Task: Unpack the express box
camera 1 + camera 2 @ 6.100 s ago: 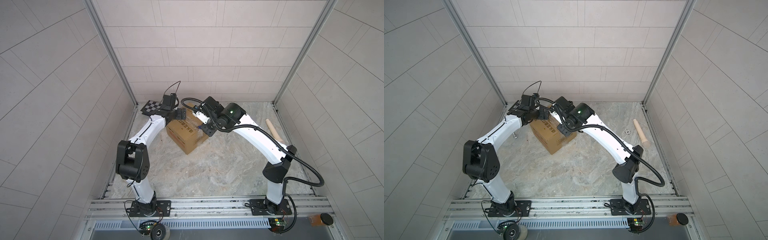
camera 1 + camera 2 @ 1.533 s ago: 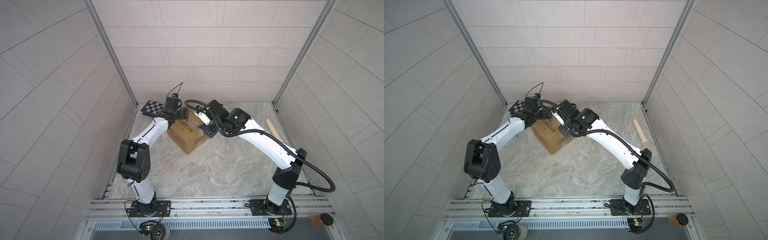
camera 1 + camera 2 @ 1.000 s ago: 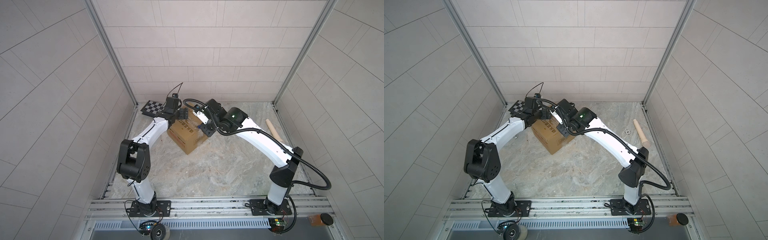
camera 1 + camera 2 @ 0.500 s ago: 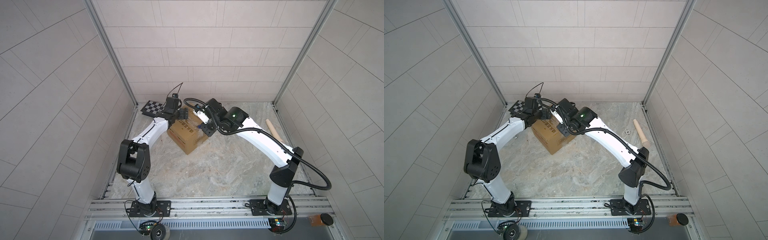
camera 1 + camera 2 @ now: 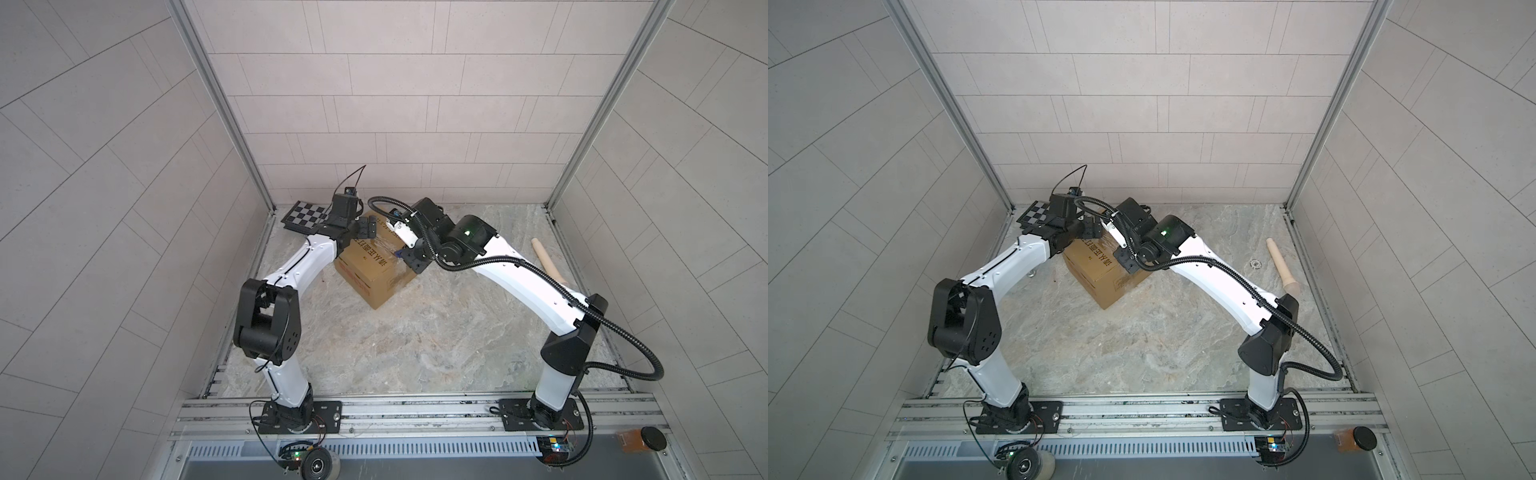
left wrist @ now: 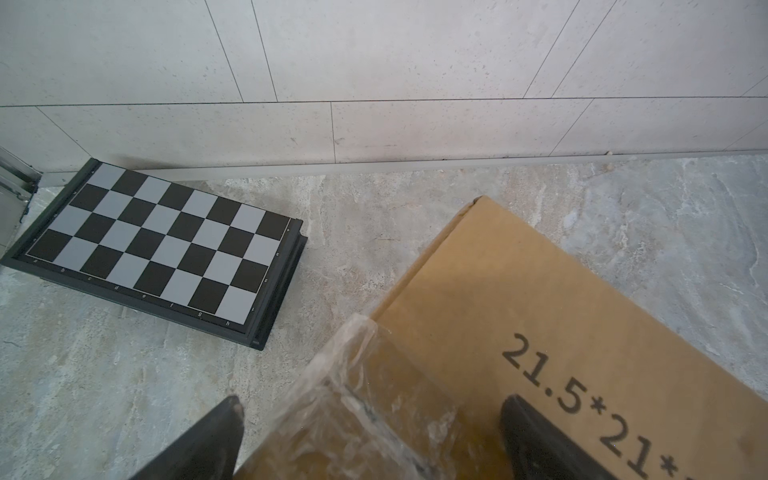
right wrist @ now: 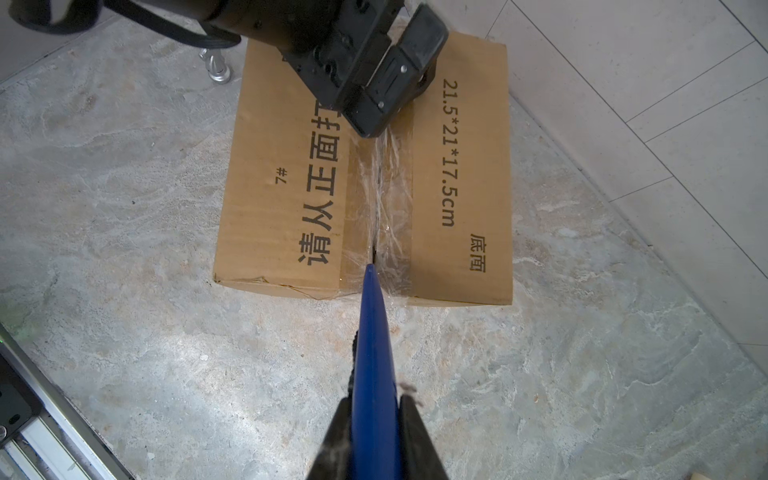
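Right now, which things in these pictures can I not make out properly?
- Contents of the express box: hidden in every view, because the flaps lie closed under clear tape.
- The blue tool: in the right wrist view, its rear end is hidden between the fingers of the shut right gripper and cut off by the frame edge.
- The left gripper: in the left wrist view, only its open fingertips show. The frame edge cuts off the rest.

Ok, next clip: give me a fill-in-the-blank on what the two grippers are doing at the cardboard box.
1. The right gripper is shut on a ___ tool.
2. The tool's tip is at the taped ___ on top of the box.
3. The left gripper is ___ over the box.
4. The board beside the box has a ___ pattern.
Missing words: blue; seam; open; chequered.
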`<action>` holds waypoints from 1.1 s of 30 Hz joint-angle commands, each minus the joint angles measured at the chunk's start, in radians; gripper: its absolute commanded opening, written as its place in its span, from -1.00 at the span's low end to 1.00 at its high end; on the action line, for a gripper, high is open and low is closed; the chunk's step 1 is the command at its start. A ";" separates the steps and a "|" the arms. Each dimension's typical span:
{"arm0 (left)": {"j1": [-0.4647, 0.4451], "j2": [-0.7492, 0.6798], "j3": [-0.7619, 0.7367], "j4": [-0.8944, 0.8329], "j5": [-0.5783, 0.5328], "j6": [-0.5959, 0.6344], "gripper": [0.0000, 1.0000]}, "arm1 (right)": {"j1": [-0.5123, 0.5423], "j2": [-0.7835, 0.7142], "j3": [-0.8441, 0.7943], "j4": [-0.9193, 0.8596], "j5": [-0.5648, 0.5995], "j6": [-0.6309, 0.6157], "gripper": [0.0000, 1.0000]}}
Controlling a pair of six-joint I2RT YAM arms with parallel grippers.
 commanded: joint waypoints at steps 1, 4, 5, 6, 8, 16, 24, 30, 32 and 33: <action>-0.031 0.057 -0.048 -0.125 0.084 -0.031 0.98 | 0.004 0.109 -0.031 0.046 -0.059 0.013 -1.00; -0.031 0.057 -0.049 -0.124 0.084 -0.032 0.98 | 0.003 0.111 -0.030 0.042 -0.060 0.020 -1.00; -0.032 0.058 -0.049 -0.123 0.084 -0.032 0.98 | 0.003 0.107 -0.029 0.038 -0.059 0.019 -1.00; -0.031 0.058 -0.048 -0.124 0.083 -0.032 0.98 | 0.001 0.099 -0.028 0.035 -0.059 0.022 -1.00; -0.031 0.059 -0.048 -0.122 0.083 -0.031 0.98 | 0.000 0.079 -0.029 0.031 -0.056 0.019 -1.00; -0.031 0.062 -0.051 -0.128 0.069 -0.026 0.98 | -0.019 -0.066 -0.027 0.020 -0.025 0.013 -1.00; -0.031 0.065 -0.045 -0.133 0.069 -0.029 0.98 | -0.065 -0.238 -0.096 -0.013 0.058 0.020 -1.00; -0.031 0.052 -0.017 -0.143 0.086 -0.036 0.98 | -0.103 -0.354 -0.222 0.007 0.070 0.058 -1.00; -0.027 0.040 -0.005 -0.142 0.119 -0.049 0.98 | -0.118 -0.381 -0.273 0.019 0.070 0.073 -1.00; -0.025 0.027 -0.002 -0.135 0.135 -0.057 0.98 | -0.125 -0.393 -0.299 0.029 0.068 0.080 -1.00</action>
